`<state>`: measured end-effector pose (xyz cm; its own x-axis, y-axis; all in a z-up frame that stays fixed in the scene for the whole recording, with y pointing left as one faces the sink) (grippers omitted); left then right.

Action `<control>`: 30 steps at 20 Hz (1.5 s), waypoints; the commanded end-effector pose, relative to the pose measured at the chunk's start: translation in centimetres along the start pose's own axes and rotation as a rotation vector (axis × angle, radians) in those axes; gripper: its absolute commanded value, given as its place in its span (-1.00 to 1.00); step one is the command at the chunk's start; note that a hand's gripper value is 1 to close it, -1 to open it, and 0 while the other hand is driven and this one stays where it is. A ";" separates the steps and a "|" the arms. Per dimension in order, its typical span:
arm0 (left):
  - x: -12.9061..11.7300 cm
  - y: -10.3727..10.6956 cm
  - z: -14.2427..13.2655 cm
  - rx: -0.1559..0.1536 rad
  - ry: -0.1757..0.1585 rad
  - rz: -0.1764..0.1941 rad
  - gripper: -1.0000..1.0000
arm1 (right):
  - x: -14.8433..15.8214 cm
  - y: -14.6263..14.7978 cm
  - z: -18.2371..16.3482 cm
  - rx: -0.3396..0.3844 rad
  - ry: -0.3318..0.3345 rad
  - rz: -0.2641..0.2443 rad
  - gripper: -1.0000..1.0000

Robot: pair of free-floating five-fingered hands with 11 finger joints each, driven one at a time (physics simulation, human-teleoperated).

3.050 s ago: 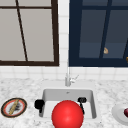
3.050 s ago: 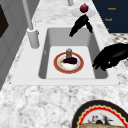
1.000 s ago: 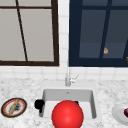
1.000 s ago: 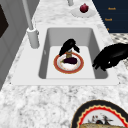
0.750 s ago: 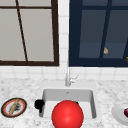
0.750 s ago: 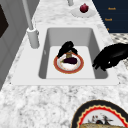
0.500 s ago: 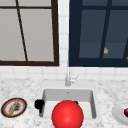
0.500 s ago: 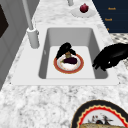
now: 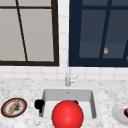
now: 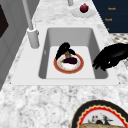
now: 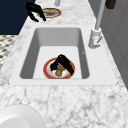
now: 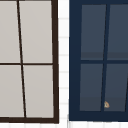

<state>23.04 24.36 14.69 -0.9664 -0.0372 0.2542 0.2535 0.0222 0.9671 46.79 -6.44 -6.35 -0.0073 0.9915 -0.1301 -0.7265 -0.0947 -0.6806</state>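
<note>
**Relation of hand to plate, four views.** The marbled table carries a white sink, which sits in the middle of the left side view with the faucet on its left rim. In the front view a red ball covers the lower middle of the basin.

A red-rimmed plate lies flat on the sink floor, in the half nearer the bottom of that frame. Note that the right hand is directly over it. The hand comes down from the upper left of the plate, and its fingers point down and splay across the food. From the right side view you see the fingers straddle the plate's middle. You cannot tell whether they have closed on anything or merely touch it.

The left hand hangs in the air at the right edge of the left side view, above the sink's rim and well apart from the plate. Its fingers droop loosely and hold nothing. The right hand is therefore much the nearer of the two.

On the plate, a dark oblong piece lies with its long axis across the left side frame, just below and right of the fingertips. A small tan piece sits beside it, under the hand.
</note>
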 end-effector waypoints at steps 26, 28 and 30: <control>0.0 0.0 0.0 0.000 0.000 0.000 0.00 | -5.7 -7.2 7.4 0.006 -0.017 -0.015 1.00; 0.0 0.0 0.0 0.000 0.000 0.000 0.00 | -6.2 -8.1 8.5 0.008 -0.013 -0.012 1.00; 0.0 0.0 0.0 0.000 0.000 0.000 0.00 | -7.0 -8.7 9.7 0.007 -0.014 -0.008 1.00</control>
<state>23.04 24.36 14.69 -0.9664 -0.0372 0.2542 0.2535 0.0222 0.9671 46.61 -11.21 5.53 0.0077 0.9935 -0.1133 -0.7324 -0.0716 -0.6771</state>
